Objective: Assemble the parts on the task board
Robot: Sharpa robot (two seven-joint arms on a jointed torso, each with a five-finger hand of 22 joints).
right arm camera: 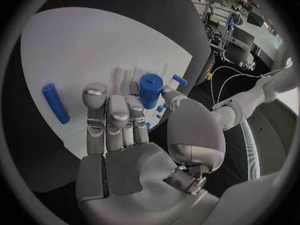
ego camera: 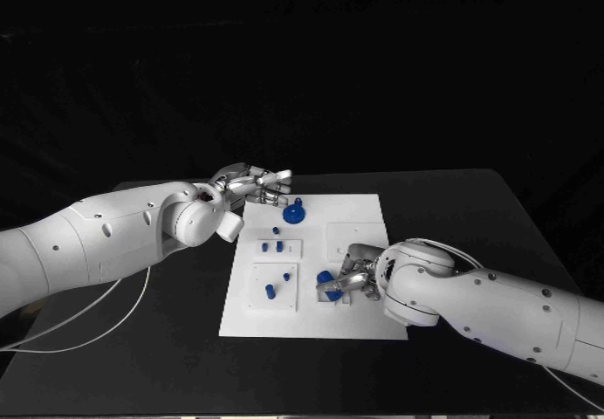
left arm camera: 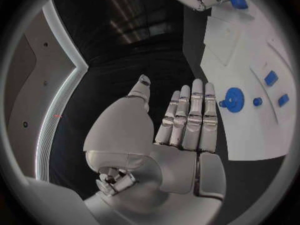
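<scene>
Black table against a dark backdrop, white task board in the middle of the head frame. Left hand sits at the board's upper left corner, fingers straight and together in its wrist view, holding nothing; open, parked just off the board edge, likely staged to steady the board or wait its turn. Blue round knob-like part lies on the board just right of that hand, not touched; in the left wrist view it shows as a disc with a small lug, right of the fingertips. Right hand is over the board's lower middle, low in the frame. Right wrist view shows a blue cylindrical part right at the fingers, thumb close alongside; looks pinched, but the contact itself is hidden, so I can't confirm the grasp. Judgement: it's carrying or seating that cylinder into a board socket. Blue rod lies flat on the board at the left of the right wrist frame, apart from the hand. Small blue parts sit in the left-column plates mid-board. Most pieces still look loose, so assembly is early to mid.
</scene>
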